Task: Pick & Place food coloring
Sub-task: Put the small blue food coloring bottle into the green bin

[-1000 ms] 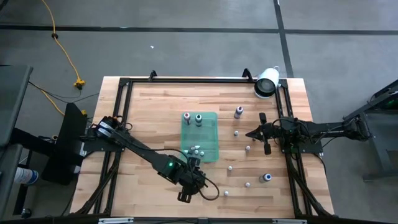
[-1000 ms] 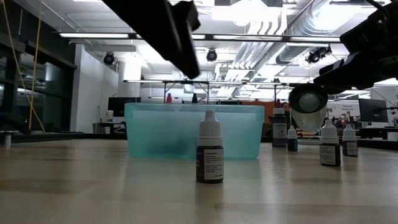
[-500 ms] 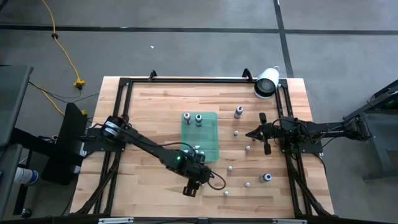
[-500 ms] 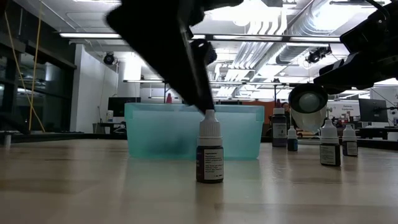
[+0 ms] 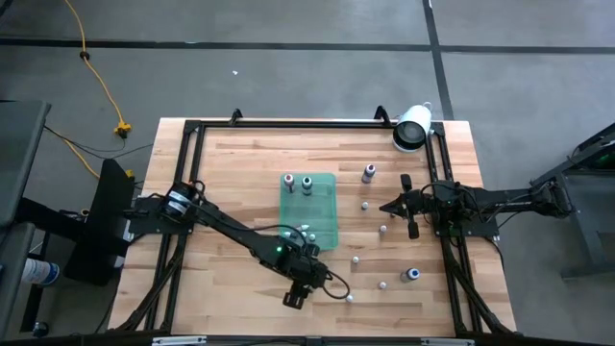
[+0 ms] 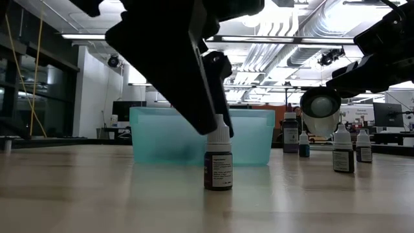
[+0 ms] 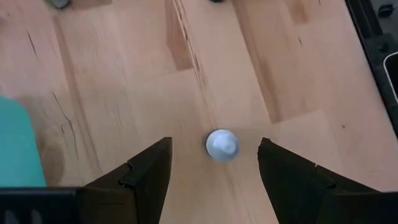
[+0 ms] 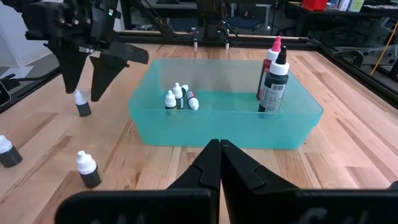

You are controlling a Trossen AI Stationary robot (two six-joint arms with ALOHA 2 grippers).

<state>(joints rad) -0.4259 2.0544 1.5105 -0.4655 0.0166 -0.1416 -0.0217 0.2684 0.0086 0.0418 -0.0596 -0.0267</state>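
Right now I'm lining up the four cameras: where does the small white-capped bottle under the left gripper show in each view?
High view: white-capped bottle, near the table's front edge, beside the left gripper.
Low view: centre foreground, in front of the green tray.
Left wrist view: cap seen from above, between the open fingers.
Right wrist view: far off, under the left gripper.
Shared landmark: the green tray.

My left arm reaches diagonally across the table toward its near edge, wrist pitched down. Left gripper [image 7: 214,163] points down at a slant, fingers [image 7: 146,174] spread wide apart, tips low near the tabletop. My right arm lies extended inward from the right side, held level. Right gripper [image 8: 219,148] has its fingers pressed together, holding nothing.
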